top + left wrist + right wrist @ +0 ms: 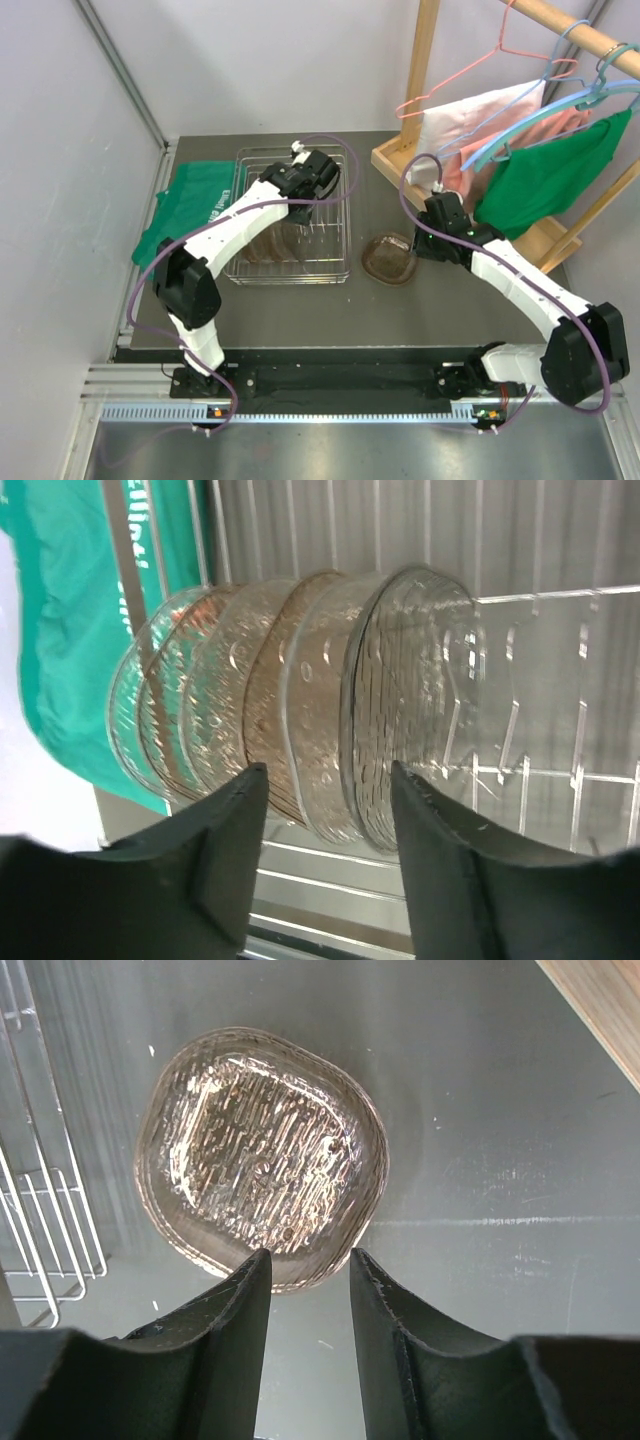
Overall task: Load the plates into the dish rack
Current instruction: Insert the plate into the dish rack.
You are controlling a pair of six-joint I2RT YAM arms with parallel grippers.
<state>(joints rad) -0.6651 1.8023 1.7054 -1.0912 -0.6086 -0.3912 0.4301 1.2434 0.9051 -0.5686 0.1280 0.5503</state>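
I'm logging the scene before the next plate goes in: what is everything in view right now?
plates in the rack: about six, clear to brown, standing on edge in a row
loose plate: one, brown-tinted, flat on the table right of the rack
dish rack: one, silver wire, mid-table
cloth: one, green with white lettering, left of the rack
clothes stand: one, wooden, far right
hangers: several, pink and pale blue, on its rail
green garment: one, hanging there
white and pink garments: two, hanging beside it
table: one, dark grey
left arm: white and black, over the rack, jaws open
right arm: white and black, by the loose plate, jaws open
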